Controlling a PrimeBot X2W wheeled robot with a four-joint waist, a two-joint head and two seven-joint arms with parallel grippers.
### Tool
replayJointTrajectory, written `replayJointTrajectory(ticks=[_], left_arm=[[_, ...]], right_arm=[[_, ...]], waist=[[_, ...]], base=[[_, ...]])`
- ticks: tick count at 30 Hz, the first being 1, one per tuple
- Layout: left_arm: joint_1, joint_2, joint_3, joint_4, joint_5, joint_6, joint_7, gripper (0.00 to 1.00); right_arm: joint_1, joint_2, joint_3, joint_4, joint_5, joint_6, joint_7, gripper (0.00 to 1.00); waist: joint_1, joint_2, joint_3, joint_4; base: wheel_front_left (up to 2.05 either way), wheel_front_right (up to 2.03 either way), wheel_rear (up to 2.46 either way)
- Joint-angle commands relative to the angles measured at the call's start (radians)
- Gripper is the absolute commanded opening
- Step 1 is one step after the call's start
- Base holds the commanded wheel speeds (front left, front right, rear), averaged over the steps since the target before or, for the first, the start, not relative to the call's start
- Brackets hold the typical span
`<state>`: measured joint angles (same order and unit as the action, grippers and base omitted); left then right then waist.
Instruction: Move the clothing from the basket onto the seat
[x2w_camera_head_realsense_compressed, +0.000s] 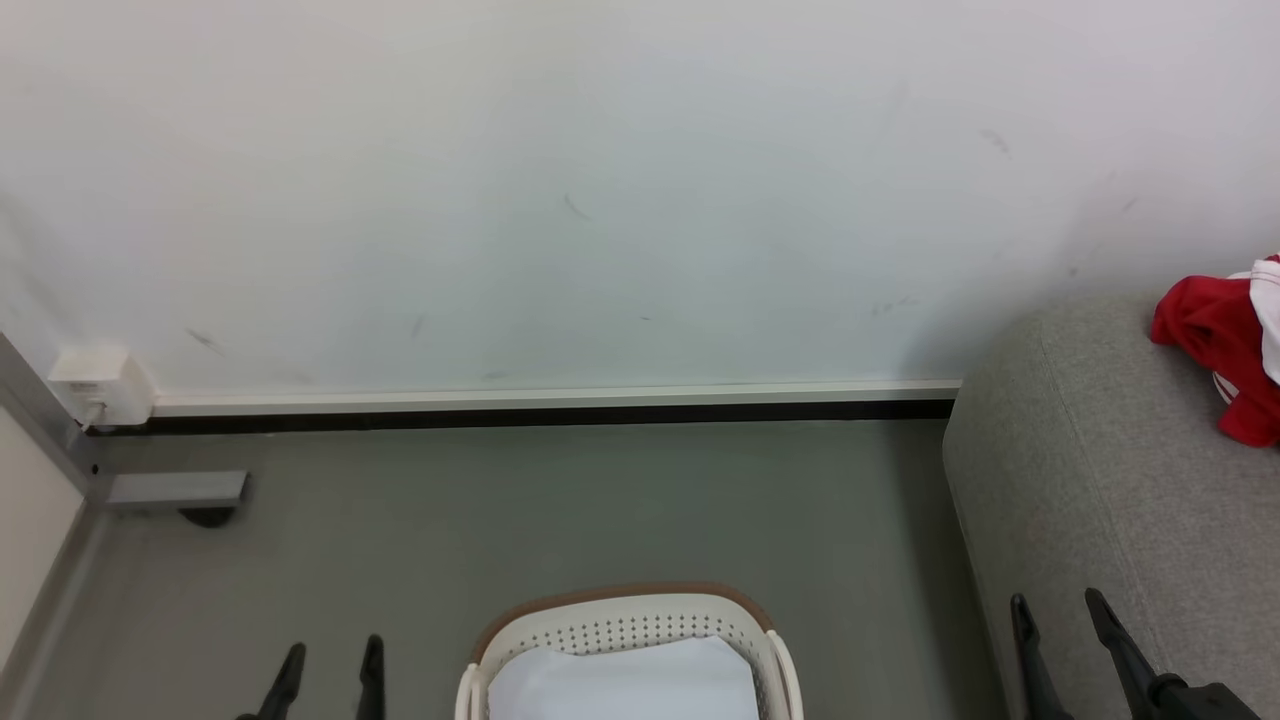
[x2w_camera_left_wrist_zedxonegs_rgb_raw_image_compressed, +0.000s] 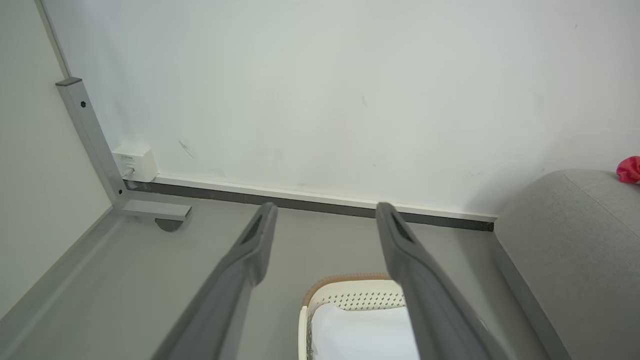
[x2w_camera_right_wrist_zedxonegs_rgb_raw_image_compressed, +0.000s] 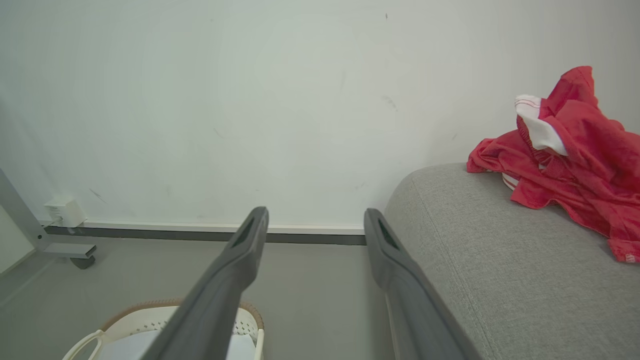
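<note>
The left gripper and right gripper stand spread wide, gripping nothing. Bright red fabric clothing lies on the light grey upholstered seat, apart from the cream-white perforated plastic basket.

Bright, even, diffuse light; soft shadows; sharp focus; wrist views wide-angle distorted.
</note>
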<state>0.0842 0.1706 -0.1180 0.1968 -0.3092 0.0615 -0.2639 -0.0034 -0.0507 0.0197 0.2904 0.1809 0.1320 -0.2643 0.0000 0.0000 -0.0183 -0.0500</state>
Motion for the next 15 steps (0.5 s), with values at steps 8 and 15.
replayJointTrajectory(ticks=[8,15], left_arm=[[0.005,-0.033,0.019,0.026,0.038,-0.029,0.001,0.0],[-0.013,-0.043,0.039,0.038,-0.075,-0.043,0.037,0.0]], right_arm=[[0.009,0.002,0.011,0.028,0.006,0.0,0.001,0.0],[0.0,0.002,-0.003,0.031,0.127,0.0,0.034,0.0]], waist=[[0.0,0.0,-0.002,0.006],[0.0,0.0,-0.001,0.008]], base=[[0.0,0.0,0.0],[0.0,0.0,0.0]])
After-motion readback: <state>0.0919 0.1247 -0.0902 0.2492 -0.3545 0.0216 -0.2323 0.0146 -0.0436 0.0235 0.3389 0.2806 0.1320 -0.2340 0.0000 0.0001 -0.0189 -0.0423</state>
